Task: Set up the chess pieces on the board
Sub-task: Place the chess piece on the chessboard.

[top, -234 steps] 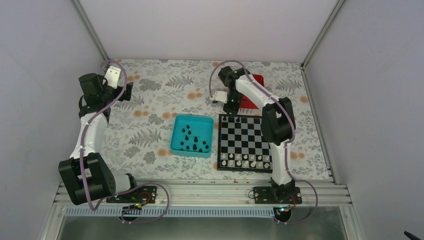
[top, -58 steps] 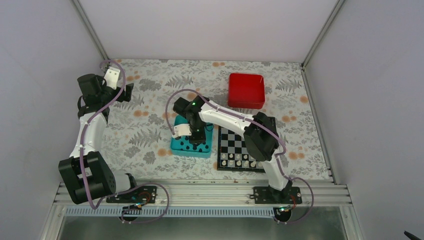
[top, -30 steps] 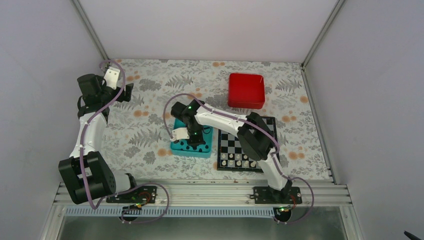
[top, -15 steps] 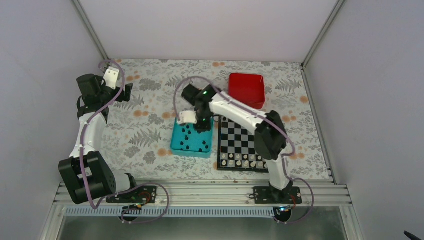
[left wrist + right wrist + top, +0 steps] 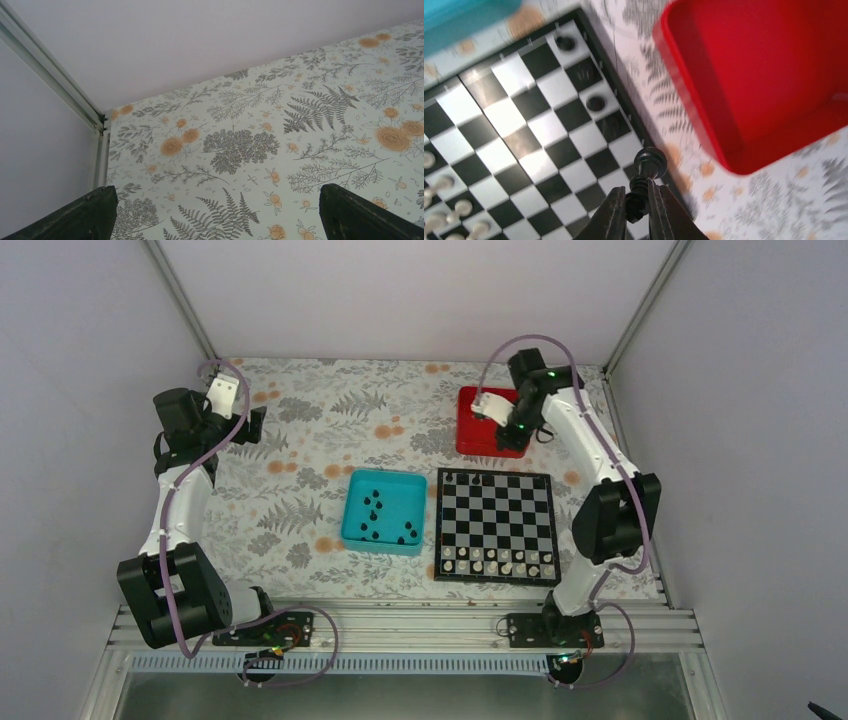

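1. Board (image 5: 495, 525): flat, checkered and dark-bordered; the landmark for every entry below. A few black pieces (image 5: 462, 478) stand on its far row near the left corner. Pale pieces (image 5: 490, 562) line its near side. Most of the far rows are bare, so the set-up is judged to be at an early stage.
2. Teal tray (image 5: 347, 510): just beside the board's left edge. It holds the loose stock (image 5: 378, 520) of black pieces, which lie apart from one another and so can be picked singly.
3. Red tray (image 5: 470, 430): just beyond the board's far edge, toward the right.
4. Right gripper (image 5: 638, 196): raised over the strip between the board's far edge and the red tray. Its fingers are pressed together on the narrow stem of one black piece.
5. Carried piece (image 5: 650, 161): a round end projects past the fingertips; head or base cannot be told, nor its kind. The grip on the waist probably leaves that end free for setting down.
6. Left gripper (image 5: 216, 192): well apart from the board, far to its left, over the floral cloth (image 5: 240, 145). Its fingers are spread wide and hold nothing, and it is judged to be parked out of the working arm's way.
7. Next call: a free far-row square, reached without knocking the pieces already standing there.
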You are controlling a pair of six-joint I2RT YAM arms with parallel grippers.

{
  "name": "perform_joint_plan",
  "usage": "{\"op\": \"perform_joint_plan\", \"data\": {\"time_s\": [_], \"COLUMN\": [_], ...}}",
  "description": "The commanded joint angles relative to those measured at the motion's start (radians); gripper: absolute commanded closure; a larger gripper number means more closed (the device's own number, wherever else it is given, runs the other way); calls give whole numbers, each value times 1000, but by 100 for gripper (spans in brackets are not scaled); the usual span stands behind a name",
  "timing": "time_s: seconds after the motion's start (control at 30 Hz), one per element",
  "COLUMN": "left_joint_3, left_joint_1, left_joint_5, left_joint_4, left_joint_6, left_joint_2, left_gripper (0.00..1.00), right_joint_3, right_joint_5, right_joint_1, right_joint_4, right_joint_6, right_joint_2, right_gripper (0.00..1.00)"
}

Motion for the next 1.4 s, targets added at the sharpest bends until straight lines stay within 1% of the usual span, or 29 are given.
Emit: {"op": "perform_joint_plan", "data": {"time_s": [0.0, 0.23, 0.4, 0.6, 1.13, 1.37], "left_joint_3": [6, 8, 8, 11, 14, 15], "left_joint_1": [9, 9, 9, 9, 9, 9], "left_joint_5": [35, 35, 32, 29, 29, 30], "left_joint_4": [10, 4, 3, -1, -3, -1], "left_joint_6": [-5, -3, -4, -2, -2, -2], "left_joint_2": [-6, -11, -9, -9, 4, 6], "left_gripper": [0, 0, 0, 0, 0, 0], "right_joint_3": [-123, -203, -208, -196, -224, -215], "right_joint_5": [-61, -109, -126, -134, -126, -121], "right_joint_1": [-83, -156, -163, -163, -164, -164], "right_joint_4": [9, 69, 93, 83, 95, 88], "right_joint_6": [-65, -87, -92, -94, -91, -89], "right_joint_2": [-26, 40, 105, 161, 187, 194], "right_gripper": [88, 87, 86, 85, 83, 79]}}
